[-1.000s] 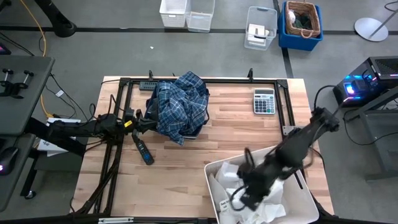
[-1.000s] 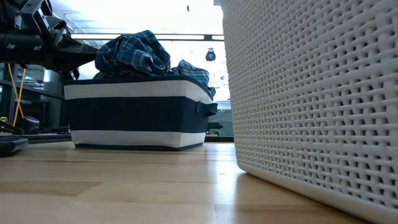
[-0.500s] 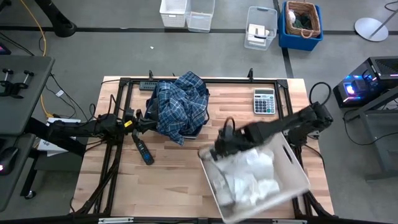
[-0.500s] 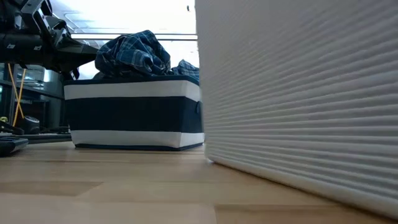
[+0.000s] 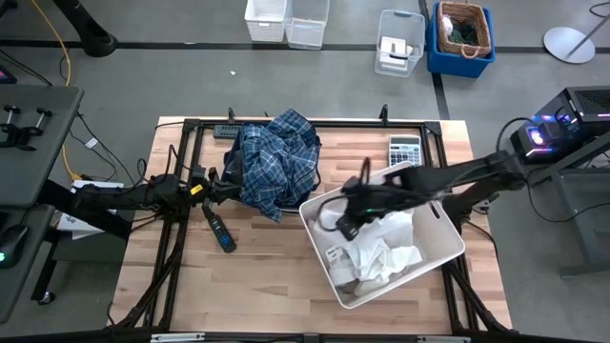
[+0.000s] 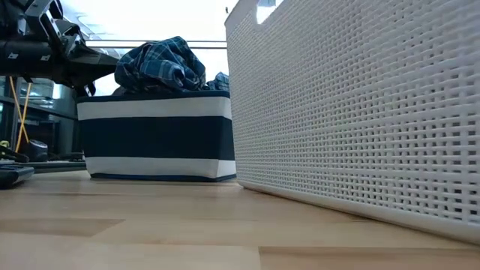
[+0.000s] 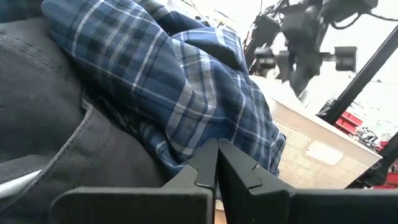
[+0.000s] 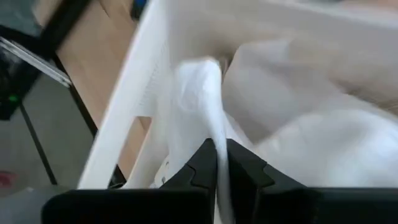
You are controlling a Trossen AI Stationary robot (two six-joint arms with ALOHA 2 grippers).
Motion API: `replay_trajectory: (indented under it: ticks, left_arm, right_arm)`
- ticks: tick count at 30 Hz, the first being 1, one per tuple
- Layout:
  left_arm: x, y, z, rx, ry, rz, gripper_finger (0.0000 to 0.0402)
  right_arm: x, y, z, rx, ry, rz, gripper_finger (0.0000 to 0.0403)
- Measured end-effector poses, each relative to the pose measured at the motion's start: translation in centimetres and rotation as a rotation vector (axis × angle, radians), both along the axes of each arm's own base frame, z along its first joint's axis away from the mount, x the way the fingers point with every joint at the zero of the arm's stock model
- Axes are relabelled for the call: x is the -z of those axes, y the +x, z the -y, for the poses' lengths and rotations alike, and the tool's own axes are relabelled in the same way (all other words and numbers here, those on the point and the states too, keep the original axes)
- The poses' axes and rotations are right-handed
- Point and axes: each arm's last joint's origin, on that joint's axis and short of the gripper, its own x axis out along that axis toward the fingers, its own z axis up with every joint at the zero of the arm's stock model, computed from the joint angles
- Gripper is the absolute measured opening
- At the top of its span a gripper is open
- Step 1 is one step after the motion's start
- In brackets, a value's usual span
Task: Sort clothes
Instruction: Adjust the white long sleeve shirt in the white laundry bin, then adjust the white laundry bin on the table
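Right fingers: we see the right gripper [image 5: 345, 227] inside the white bin, its fingers [image 8: 239, 171] pinched together on a fold of white shirt [image 8: 199, 99] close against the bin's wall.
Left fingers: we find the left gripper [image 5: 232, 188] at the blue bin's left side, its fingers [image 7: 239, 168] pressed tip to tip, with the plaid shirt [image 7: 180, 93] just beyond them; we cannot tell whether any cloth is caught between.
White shirts: we see them heaped in the white bin [image 5: 440, 221], filling its lower half.
Plaid shirt: it is piled above the rim of the dark blue bin [image 6: 157, 139] and spills over its front edge; a dark grey piece [image 7: 56, 118] lies beside it.
Bin edges: the white bin sits skewed on the tabletop [image 5: 267, 276], one corner just beside the blue bin, another near the tabletop's right edge.
Open room: we see bare wood in front of the blue bin and left of the white bin, apart from a dark handheld device [image 5: 219, 232].
Far edge: a calculator [image 5: 404, 154] lies just behind the white bin.
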Motion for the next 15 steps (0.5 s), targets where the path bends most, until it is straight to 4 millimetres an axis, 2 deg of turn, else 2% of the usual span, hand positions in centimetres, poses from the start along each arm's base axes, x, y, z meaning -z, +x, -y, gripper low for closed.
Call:
replay_trajectory:
  ticks: [5,10,13,15]
  left_arm:
    - [0.0,0.0,0.0,0.000,0.000,-0.001,0.0001]
    - [0.0,0.0,0.0,0.000,0.000,0.000,0.0001]
    - [0.0,0.0,0.0,0.000,0.000,-0.001,0.0001]
    - [0.0,0.0,0.0,0.000,0.000,-0.001,0.0001]
  right_arm:
    - [-2.4,-3.1,0.2,0.061,-0.063,0.054,0.0033]
    - [-3.5,-5.9,0.3,0.020,-0.084,0.030,0.0072]
    - [-3.9,-6.3,-0.1,-0.042,-0.135,0.065,0.0085]
    - [-4.0,-5.6,-0.5,-0.091,-0.159,0.112,0.0086]
